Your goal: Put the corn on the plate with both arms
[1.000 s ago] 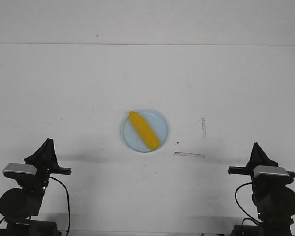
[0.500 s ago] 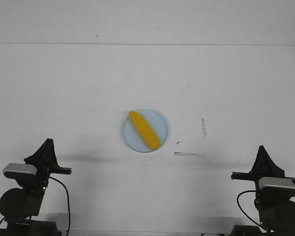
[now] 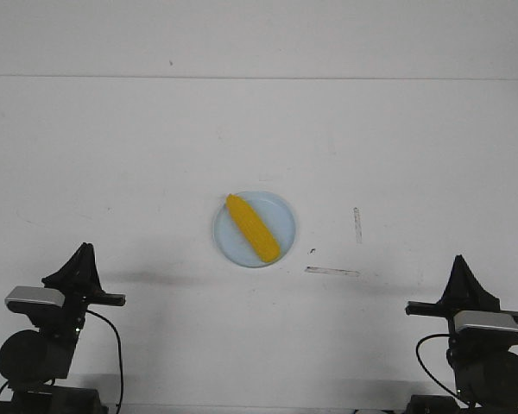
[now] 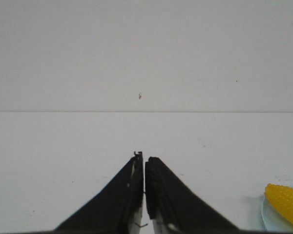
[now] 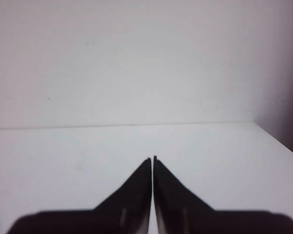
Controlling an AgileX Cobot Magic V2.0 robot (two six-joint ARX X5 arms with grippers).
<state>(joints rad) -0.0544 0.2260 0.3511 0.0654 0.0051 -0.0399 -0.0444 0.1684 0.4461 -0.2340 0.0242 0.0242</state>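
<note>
Yellow corn (image 3: 252, 228) diagonal on plate (image 3: 281, 215), tapered tip far-left

Table (image 3: 155, 155): carries every item listed. Plate (image 3: 283, 216): near the table's middle. Corn (image 3: 252, 228): lying on the plate, set diagonally, one end toward the far left rim, the other toward the near right rim (its far left tip reaching over the rim). Left hand (image 3: 85, 252): at the near left corner, well apart from the plate. Right hand (image 3: 458, 263): at the near right corner, likewise well apart, with the plate between the two.
</note>
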